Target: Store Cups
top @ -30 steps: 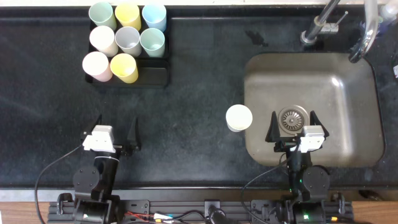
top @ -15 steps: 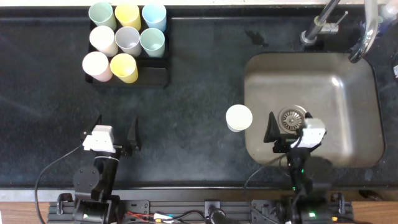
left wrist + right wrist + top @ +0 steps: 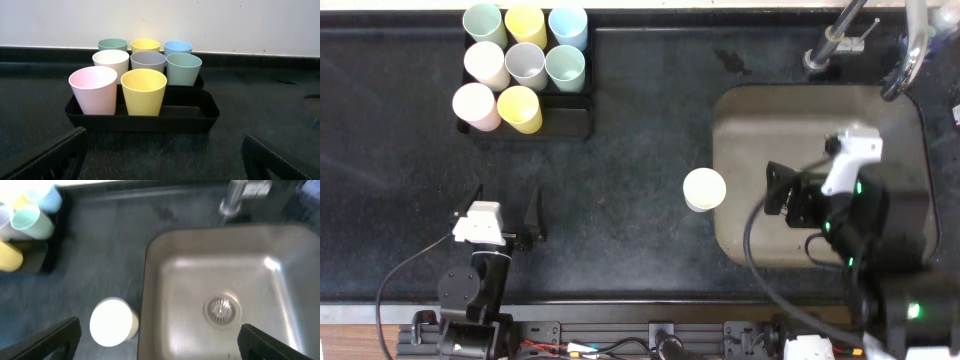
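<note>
Eight cups (image 3: 526, 65) stand upright in a black tray (image 3: 570, 122) at the far left of the dark countertop (image 3: 640, 100): green, yellow and blue in the back row, cream, grey and green in the middle, pink and yellow at the front, nearest the left arm. A ninth, a cream cup (image 3: 704, 189), sits alone on the countertop just beside the left rim of the steel sink (image 3: 860, 130), well apart from the tray (whether its mouth faces up or down I cannot tell). The left gripper (image 3: 507, 212) is low over the countertop in front of its base, facing the tray, with its fingers spread wide and nothing between them. The right gripper (image 3: 160, 330) is lifted above the left part of the sink, its camera looking down on the cream cup, the sink's rim and the drain (image 3: 222, 309); its fingers are also spread wide and empty. A faucet (image 3: 840, 35) stands behind the sink.
</note>
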Robot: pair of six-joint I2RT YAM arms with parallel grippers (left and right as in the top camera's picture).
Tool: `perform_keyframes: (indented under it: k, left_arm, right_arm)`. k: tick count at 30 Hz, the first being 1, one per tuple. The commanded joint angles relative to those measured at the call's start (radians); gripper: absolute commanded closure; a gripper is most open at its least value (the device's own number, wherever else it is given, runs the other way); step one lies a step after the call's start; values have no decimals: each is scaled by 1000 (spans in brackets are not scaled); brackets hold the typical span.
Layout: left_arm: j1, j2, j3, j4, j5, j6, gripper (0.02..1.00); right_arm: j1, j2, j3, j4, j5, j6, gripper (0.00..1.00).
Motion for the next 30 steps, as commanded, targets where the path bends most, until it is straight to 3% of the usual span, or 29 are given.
perform_keyframes:
  k: [1,11,21,30]
  left_arm:
    - [5,-10,-2,-3,-5,21,18]
    - [5,-10,-2,-3,-5,21,18]
    - [5,-10,-2,-3,-5,21,18]
    - [5,-10,-2,-3,-5,21,18]
  right_arm:
    - [0,165,140,-119,-115,-63,3]
    - [1,488,225,-278,-192,-153,3]
    - [51,676,225,-293,-190,-188,3]
    - [82,782,225,-270,-135,-187,1]
